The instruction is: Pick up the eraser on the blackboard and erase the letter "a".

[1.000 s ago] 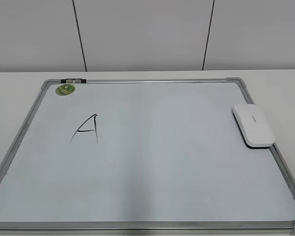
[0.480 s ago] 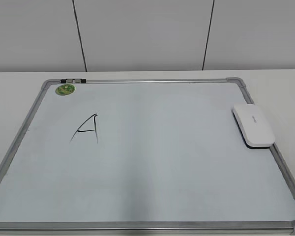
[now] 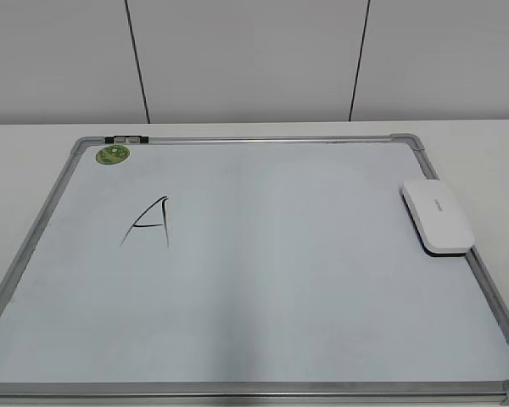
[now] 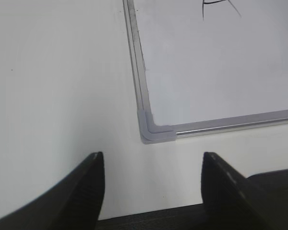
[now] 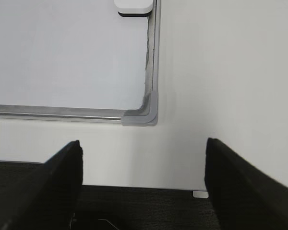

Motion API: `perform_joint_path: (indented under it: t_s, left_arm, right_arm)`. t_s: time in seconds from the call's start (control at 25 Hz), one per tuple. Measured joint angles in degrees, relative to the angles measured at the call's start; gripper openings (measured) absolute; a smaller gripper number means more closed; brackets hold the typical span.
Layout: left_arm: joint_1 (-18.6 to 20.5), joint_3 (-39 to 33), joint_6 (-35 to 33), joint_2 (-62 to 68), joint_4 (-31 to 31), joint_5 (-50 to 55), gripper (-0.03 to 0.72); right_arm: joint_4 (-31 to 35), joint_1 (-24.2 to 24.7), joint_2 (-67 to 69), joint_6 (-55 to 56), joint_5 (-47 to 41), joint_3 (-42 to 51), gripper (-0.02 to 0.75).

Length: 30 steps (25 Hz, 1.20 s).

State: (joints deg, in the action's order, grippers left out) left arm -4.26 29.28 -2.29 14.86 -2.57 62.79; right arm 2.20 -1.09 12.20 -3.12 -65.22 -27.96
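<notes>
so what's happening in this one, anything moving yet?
Nothing is being handled. The eraser lies untouched on the right edge of the blackboard, overhanging the frame. The only writing visible is a capital A on the left side; no lowercase "a" shows. Both arms are off the board at its near corners: left gripper and right gripper are open and empty over the table.

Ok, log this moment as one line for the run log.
phase: pre-grasp | eraser: on blackboard right edge, untouched | letter: a capital A, unerased | left pincer: open, empty | right pincer: open, empty
</notes>
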Motion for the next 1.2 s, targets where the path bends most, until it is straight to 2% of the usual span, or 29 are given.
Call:
perform_joint_path:
  t_s: [0.32,0.68,1.2]
  left_arm:
    - [0.0,0.0,0.0,-2.3,0.0,0.0,0.461]
    - [0.0,0.0,0.0,-13.9,0.0,0.0,0.445]
    - [1.2,0.0,0.0,-14.4,0.2,0.2,0.442]
  right_arm:
    - [0.0,0.0,-1.0,0.0,0.0,0.0,0.587]
    - [0.0,0.0,-13.0,0.0,0.0,0.0,0.587]
    - [0.0,0.0,-13.2,0.0,-0.1,0.0,0.587]
